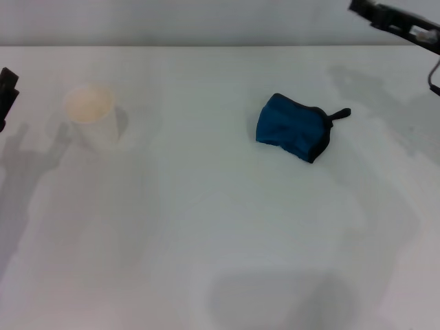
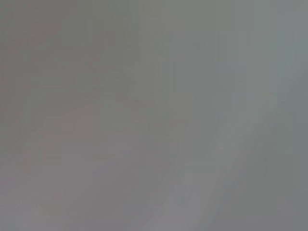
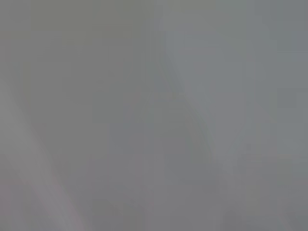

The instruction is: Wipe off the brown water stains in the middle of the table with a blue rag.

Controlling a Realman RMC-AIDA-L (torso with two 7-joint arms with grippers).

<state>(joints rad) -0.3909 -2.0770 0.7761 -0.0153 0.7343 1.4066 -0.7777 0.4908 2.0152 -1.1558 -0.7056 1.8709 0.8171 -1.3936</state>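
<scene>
Rag (image 1: pixel 294 127), blue with black edging and a short black loop, is lying folded on the table (image 1: pixel 227 261), right of centre and toward the far side. Its loop is pointing toward the right arm's side.

Cup (image 1: pixel 96 117), white paper, is standing upright on the left side of the table, well apart from the rag. It is showing only its pale cream inside; the fill level cannot be judged.

No brown stain is showing on the table surface in the head view; only grey shadows are lying across it.

Left gripper (image 1: pixel 7 93) is showing as a dark part at the left edge, near the cup but apart from it. Right gripper (image 1: pixel 402 24) is sitting at the far right corner, raised and well apart from the rag. Left gripper is open; whether the right gripper is open or closed cannot be told.

Both wrist views are showing only a featureless grey field.
</scene>
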